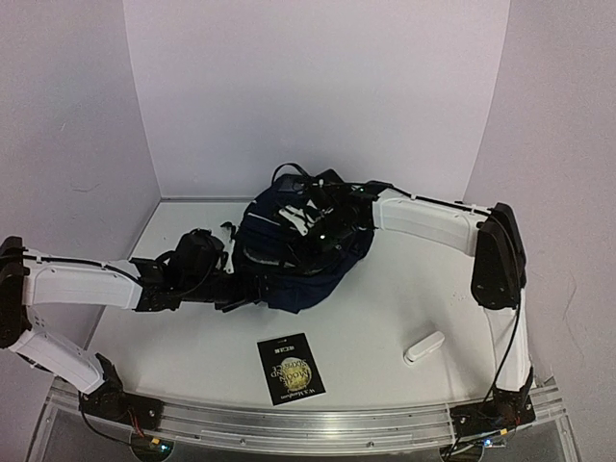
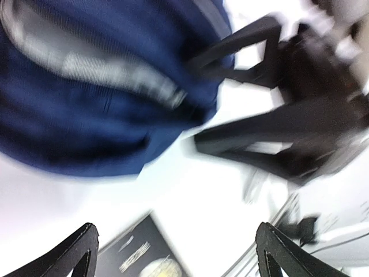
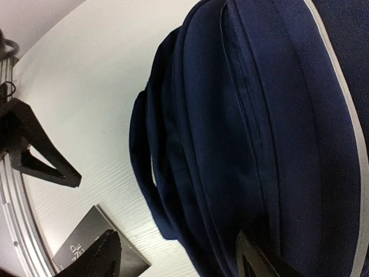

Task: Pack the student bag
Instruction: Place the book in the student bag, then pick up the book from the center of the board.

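Book (image 1: 291, 369) by near table (image 1: 404, 289) edge, white block (image 1: 423, 346) to its right. Bag (image 1: 289, 279) mid-table, toward back wall. Left gripper (image 2: 179, 254) low beside it, right gripper (image 3: 181, 257) over it; both spread, empty.

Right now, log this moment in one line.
left gripper open, beside student bag | right gripper open, over it | black book, white object on table

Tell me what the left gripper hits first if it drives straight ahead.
Probably the backpack: the open left gripper points at its near left side, close by. Wrist view is blurred, so depth is unclear.
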You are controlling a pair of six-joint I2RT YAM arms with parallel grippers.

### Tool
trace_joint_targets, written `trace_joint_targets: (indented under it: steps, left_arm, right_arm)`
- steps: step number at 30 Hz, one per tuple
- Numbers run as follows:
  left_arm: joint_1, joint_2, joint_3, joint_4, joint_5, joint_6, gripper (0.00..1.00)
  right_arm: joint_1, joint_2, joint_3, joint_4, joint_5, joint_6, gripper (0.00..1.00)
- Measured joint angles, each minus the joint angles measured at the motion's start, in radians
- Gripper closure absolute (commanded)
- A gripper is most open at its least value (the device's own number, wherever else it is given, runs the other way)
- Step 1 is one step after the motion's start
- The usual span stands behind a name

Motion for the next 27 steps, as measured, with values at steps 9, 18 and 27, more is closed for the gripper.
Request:
trace_joint_targets:
  steps: [9,18,27]
  left_arm:
    - [-0.079,0.0,-0.107,-0.076,0.025,-0.052,0.08]
    - [-0.185,0.032,-0.283,0.118,0.008,-0.353,0.14]
    - [-0.212,0.163,-0.241,0.255,-0.045,-0.514,0.28]
  right_arm:
    - [-0.018,-0.302,-0.382,0.01,-0.153,0.074,0.29]
    - [-0.017,-0.344,-0.746,0.155,-0.32,0.268,0.29]
    - [0.003,-0.276,-0.81,0.363,-0.389,0.404,0.35]
